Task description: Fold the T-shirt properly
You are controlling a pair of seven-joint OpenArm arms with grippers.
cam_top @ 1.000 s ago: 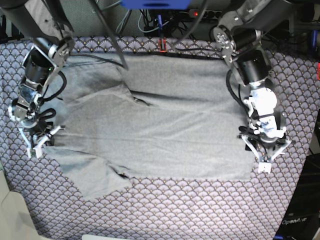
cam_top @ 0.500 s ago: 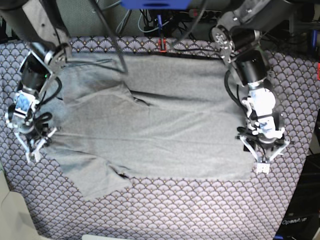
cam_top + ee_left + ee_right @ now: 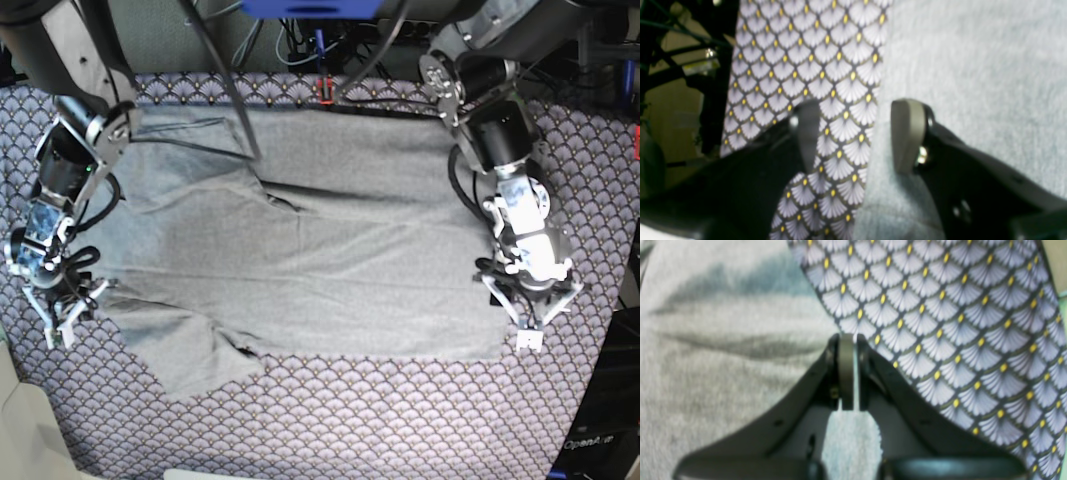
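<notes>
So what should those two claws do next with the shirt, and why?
Probably the left gripper should close. Its jaws stand open astride the shirt edge, one finger over the fabric, the other over the tablecloth, gripping nothing. The right gripper is already shut, but holds no shirt. A lift for the fold looks likely to need both sides held.

Left gripper (image 3: 853,136): jaws apart, pointing down at the table.
Right gripper (image 3: 849,371): jaws pressed together, arm reaching low.
</notes>
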